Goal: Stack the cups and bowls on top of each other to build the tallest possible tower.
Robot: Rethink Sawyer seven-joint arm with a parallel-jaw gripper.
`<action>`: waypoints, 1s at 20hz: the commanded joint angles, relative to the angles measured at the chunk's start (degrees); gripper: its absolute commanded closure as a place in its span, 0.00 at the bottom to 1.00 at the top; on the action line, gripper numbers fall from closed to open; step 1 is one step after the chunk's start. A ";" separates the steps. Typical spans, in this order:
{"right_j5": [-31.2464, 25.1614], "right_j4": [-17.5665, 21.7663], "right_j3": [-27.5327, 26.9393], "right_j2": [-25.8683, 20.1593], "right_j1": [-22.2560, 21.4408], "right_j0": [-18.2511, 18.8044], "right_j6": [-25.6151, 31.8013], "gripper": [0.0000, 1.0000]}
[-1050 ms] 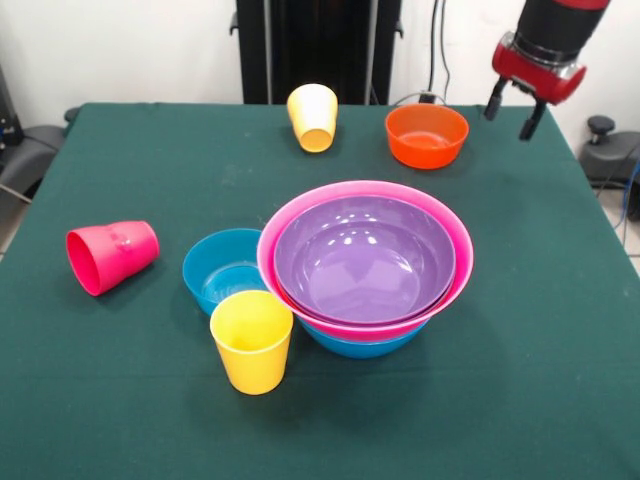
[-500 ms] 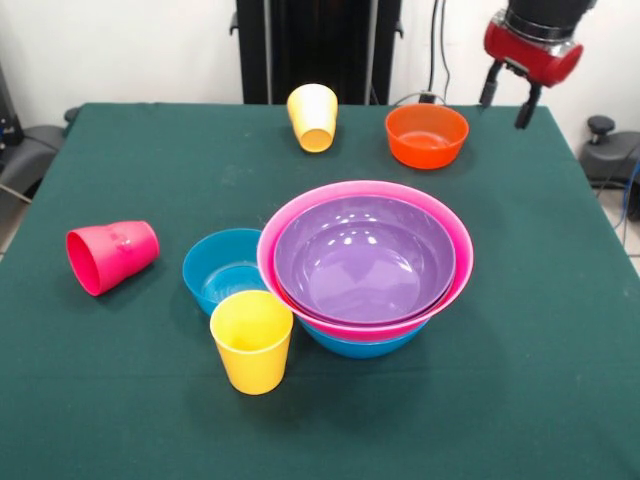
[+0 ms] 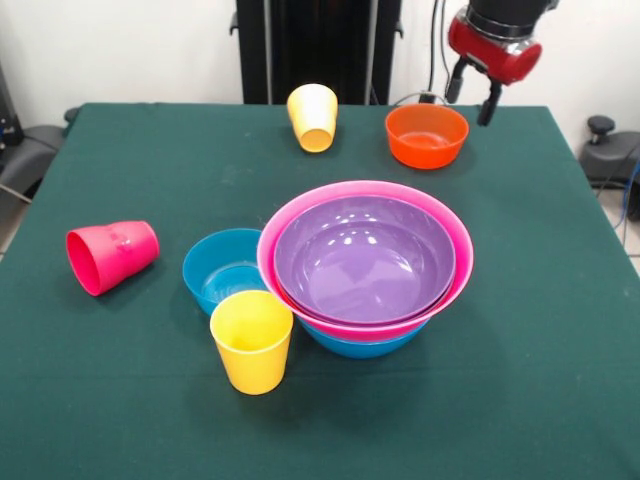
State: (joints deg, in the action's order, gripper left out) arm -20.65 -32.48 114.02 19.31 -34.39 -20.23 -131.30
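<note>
The tower stands mid-table: a purple bowl nested in a big pink bowl over a blue bowl. A small blue bowl touches its left side, with an upright yellow cup in front of it. A red-pink cup lies on its side at the left. Another yellow cup lies tipped at the far edge. An orange bowl sits far right. My gripper hangs open and empty just above and right of the orange bowl.
The green table ends close behind the orange bowl and the far yellow cup. A black pedestal and cables stand beyond that edge, and grey objects lie off the right side.
The gripper has moved left and up, from just inside the table's far right corner to a spot near the orange bowl. The cups and bowls have not moved.
</note>
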 commanded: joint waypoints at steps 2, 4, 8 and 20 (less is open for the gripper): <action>4.05 2.55 6.16 -8.30 0.45 0.91 -5.74 0.00; 4.40 2.35 6.54 -8.73 0.38 1.00 -5.87 0.00; 5.72 1.99 5.92 -9.15 2.22 0.94 -6.67 0.00; 14.04 1.69 5.95 -11.15 8.55 1.29 -8.89 0.00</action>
State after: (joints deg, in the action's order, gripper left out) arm -12.12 -32.53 117.78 15.77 -31.11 -20.14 -131.30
